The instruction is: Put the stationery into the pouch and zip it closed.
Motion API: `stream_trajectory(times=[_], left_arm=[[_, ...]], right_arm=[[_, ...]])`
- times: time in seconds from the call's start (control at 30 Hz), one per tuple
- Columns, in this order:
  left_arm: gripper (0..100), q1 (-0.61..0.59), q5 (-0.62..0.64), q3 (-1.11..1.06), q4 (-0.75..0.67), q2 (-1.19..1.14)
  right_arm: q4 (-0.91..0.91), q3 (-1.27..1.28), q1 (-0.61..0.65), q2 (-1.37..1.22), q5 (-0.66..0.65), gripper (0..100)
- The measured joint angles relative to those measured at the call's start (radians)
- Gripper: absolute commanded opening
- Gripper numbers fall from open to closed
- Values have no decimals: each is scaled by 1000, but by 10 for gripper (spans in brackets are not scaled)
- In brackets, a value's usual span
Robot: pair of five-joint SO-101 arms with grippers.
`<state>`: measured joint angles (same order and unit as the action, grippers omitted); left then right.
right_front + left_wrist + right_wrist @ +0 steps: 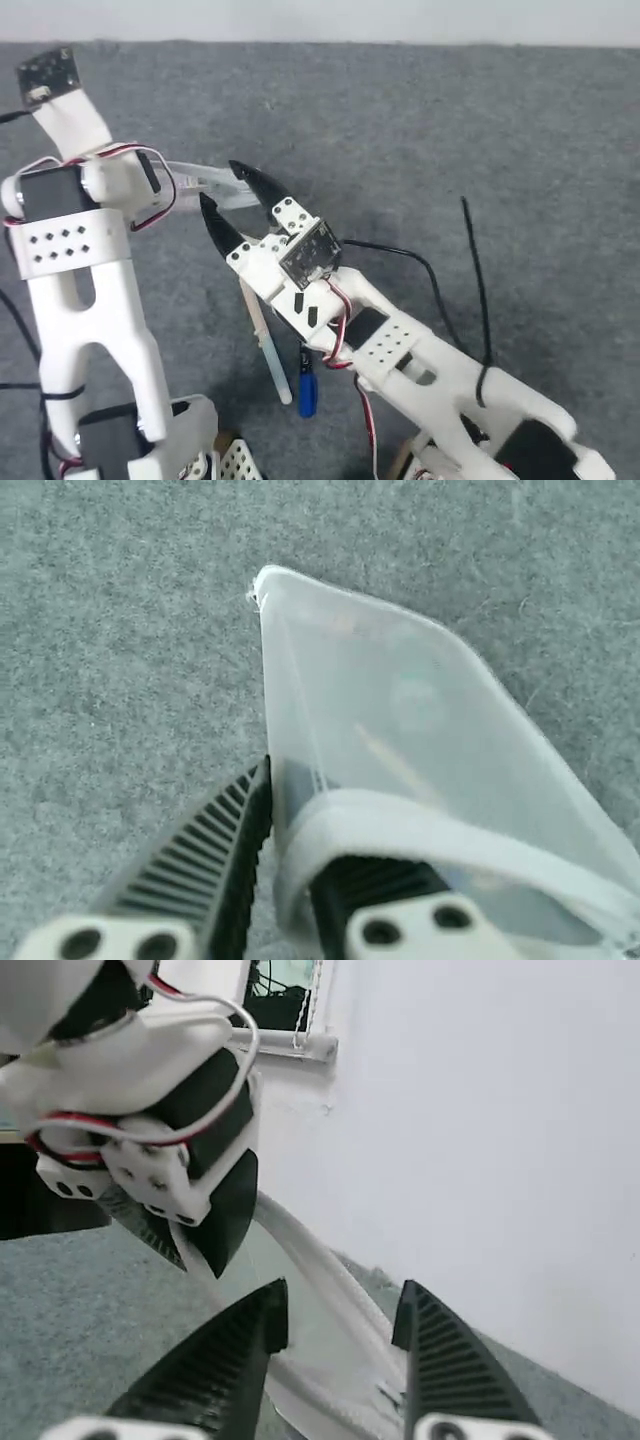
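Observation:
My left gripper [295, 875] is shut on the rim of the translucent pouch [400, 730] and holds it above the grey table; a thin pale item shows faintly inside. In the high view the pouch [195, 183] sticks out from the left gripper [160, 185] toward the right gripper [236, 205], whose black fingers stand open beside its end. From the right wrist, the pouch's white zip edge [320, 1270] runs between the open right gripper [335, 1335], with the left gripper [190, 1210] just beyond. A pale pen [268, 345] and a blue pen [307, 388] lie on the table under the right arm.
Grey felt-like table surface [480, 130] stretches to the back and right. Black cables [475, 270] trail across it near the right arm's base. A white wall [500, 1140] stands behind the pouch in the right wrist view.

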<state>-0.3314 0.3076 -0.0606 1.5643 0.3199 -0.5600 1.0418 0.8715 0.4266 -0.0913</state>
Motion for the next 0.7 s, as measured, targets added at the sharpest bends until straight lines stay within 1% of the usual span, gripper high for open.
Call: stream_trajectory(times=[0.17,0.37,0.6,0.7], left_arm=[[9,-6,0,0,0,0],[9,-6,0,0,0,0],[9,-6,0,0,0,0],[9,-43,0,0,0,0]], right_arm=[[163,2,0,114,2,153],[391,2,-3,222,61,155],[629,-57,-41,256,71,154],[740,-100,-58,256,71,152]])
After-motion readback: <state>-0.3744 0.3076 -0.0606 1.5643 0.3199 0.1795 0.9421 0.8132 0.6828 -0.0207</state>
